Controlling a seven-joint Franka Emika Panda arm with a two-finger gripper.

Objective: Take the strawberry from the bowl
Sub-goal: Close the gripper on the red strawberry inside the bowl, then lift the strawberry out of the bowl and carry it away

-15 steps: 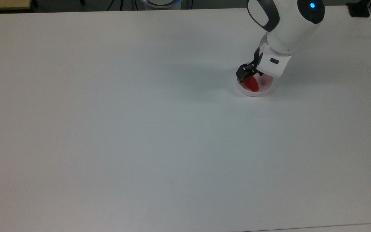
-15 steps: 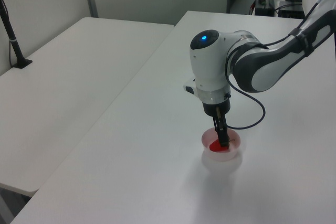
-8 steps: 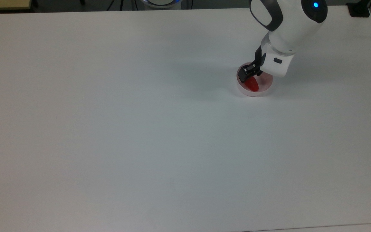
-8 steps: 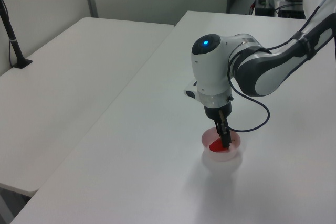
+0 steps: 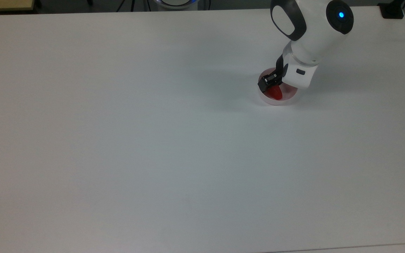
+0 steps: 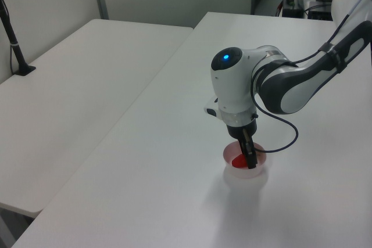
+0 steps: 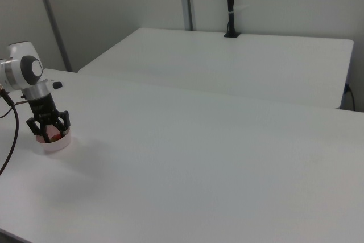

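— So where does the small, glossy red, cone-shaped strawberry point(image 5: 275, 92) lie?

— It lies inside the small round bowl point(image 5: 279, 101) of pale pink translucent plastic, toward the top view's left side of it, on the white counter point(image 5: 153, 140). The black two-finger pincer point(image 7: 49, 130) of the white robot arm point(image 6: 273, 82) reaches down into the bowl, and in the right view its fingers stand apart, one on each side of the red fruit, not clamped on anything.

— How does the fruit look to handle?

— Likely light, given how small it is against the bowl. The shiny skin suggests a slick surface, and the tapering shape means a squeeze near the tip could push it out of the fingers. Whether it is soft or a hard model cannot be told.

— Then where should the hold go?

— Probably across the widest part of the body, near the stem end, with the fingers closing on its two long flanks. The bowl seems light too, so a finger catching the low wall may drag or tip it.
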